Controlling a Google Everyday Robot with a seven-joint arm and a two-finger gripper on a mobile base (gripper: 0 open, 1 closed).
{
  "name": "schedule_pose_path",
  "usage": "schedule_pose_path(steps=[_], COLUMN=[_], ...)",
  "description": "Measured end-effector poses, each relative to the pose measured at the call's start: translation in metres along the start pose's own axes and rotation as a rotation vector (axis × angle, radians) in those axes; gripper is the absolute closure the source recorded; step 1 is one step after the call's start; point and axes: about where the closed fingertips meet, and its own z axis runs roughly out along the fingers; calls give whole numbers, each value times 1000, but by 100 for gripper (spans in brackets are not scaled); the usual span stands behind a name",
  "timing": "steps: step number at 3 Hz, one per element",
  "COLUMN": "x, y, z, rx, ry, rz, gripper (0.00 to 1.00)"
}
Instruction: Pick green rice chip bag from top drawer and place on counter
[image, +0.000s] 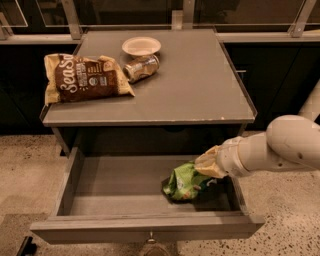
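Note:
The green rice chip bag (184, 183) is in the right part of the open top drawer (115, 190), low over the drawer floor. My gripper (209, 164) reaches in from the right on a white arm and is shut on the bag's upper right edge. The bag hangs down and to the left of the gripper. The grey counter (195, 85) lies above the drawer. The drawer's small metal knob (150, 239) shows at the front.
On the counter, a brown "SeaSo" bag (82, 77) lies at the left. A tipped can (141, 68) and a pale bowl (141, 46) sit at the back middle. Dark cabinets flank the counter, and a speckled floor surrounds it.

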Motion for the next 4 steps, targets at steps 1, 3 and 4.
schedule_pose_path(steps=[1, 3, 4], x=[-29, -96, -99], y=[17, 12, 13], z=[-55, -118, -121], rx=[85, 181, 183], ry=[15, 59, 51], rz=[-37, -143, -154], gripper=[100, 100, 100])
